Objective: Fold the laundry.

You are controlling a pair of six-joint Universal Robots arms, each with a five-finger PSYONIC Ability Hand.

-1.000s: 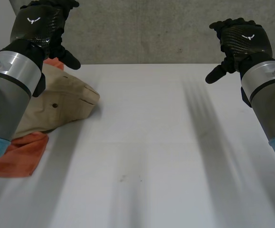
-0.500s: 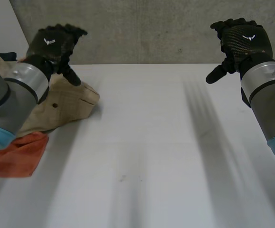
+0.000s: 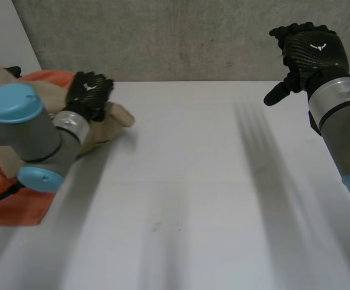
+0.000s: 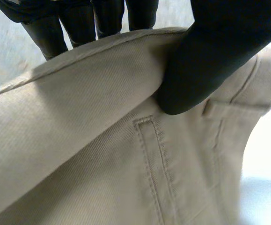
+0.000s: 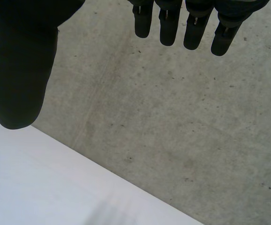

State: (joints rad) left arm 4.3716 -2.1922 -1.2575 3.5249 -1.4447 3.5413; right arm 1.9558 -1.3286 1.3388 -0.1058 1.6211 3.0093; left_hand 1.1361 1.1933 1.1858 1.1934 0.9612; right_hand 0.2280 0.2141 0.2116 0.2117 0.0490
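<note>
Fingers of left hand pinch beige garment's fold — right hand well apart from it, fingers spread.

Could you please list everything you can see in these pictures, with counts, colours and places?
Garment: one, beige, at the table's left side, on the orange cloth.
Cloth: one, orange, under and behind the garment, at the table's left edge.
Table: one, white, bare across the middle and right.
Wall: one, grey concrete, behind the table.
Left hand: one, black, pinching a fold of the garment between thumb and fingers.
Right hand: one, black, open, raised over the table's far right, holding nothing.
</note>
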